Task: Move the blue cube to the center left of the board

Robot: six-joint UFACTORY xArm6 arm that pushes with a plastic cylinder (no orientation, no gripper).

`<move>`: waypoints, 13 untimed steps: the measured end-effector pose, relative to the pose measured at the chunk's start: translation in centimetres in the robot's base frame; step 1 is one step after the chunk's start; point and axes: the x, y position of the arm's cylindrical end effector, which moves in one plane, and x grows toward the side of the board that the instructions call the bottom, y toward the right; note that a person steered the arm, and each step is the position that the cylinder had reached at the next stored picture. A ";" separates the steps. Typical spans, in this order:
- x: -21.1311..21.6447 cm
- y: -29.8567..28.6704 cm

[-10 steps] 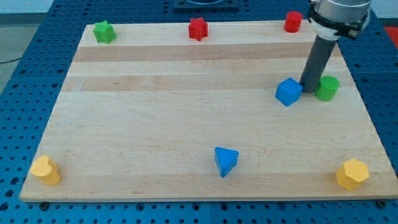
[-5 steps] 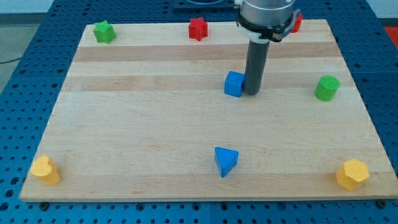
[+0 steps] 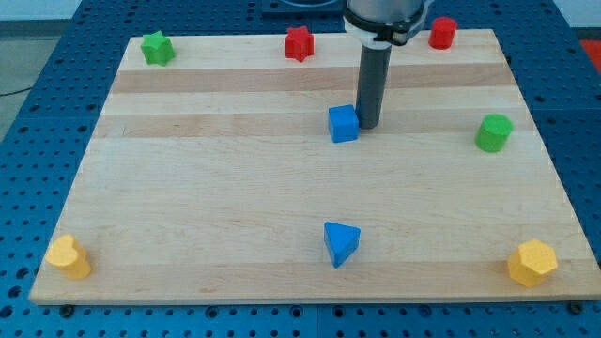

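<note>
My tip [image 3: 366, 127] is down on the wooden board [image 3: 235, 188] a little above the middle of the frame, pressed against the right side of the blue cube [image 3: 344, 123]; the rod has no jaws to spread or close, it is just a straight dark post standing upright. Its upper part runs into a grey and white collar that is cut off by the top edge of the frame, so the arm above it cannot be seen. The blue cube sits slightly right of the board's centre line, well apart from every other block. Along the top edge are a green star-like block [image 3: 157, 47] at upper left, a red star-like block [image 3: 299, 43] near the middle, and a red cylinder [image 3: 442, 33] at upper right, just right of the collar. A green cylinder [image 3: 493, 132] stands near the right edge. A blue wedge-shaped block [image 3: 340, 243], possibly a triangular prism, lies at lower centre. A yellow block [image 3: 69, 256] of unclear shape sits at the lower left corner, and a yellow hexagonal block [image 3: 531, 263] at the lower right.
</note>
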 end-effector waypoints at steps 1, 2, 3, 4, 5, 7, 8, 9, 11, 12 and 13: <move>1.4 -0.6; 3.1 -1.6; 3.2 -3.4; 2.9 -4.9; 0.2 -4.9; -1.7 -8.7; -4.6 -9.2; -5.8 -10.7; -2.9 -13.5; -2.9 -15.9; -2.2 -18.1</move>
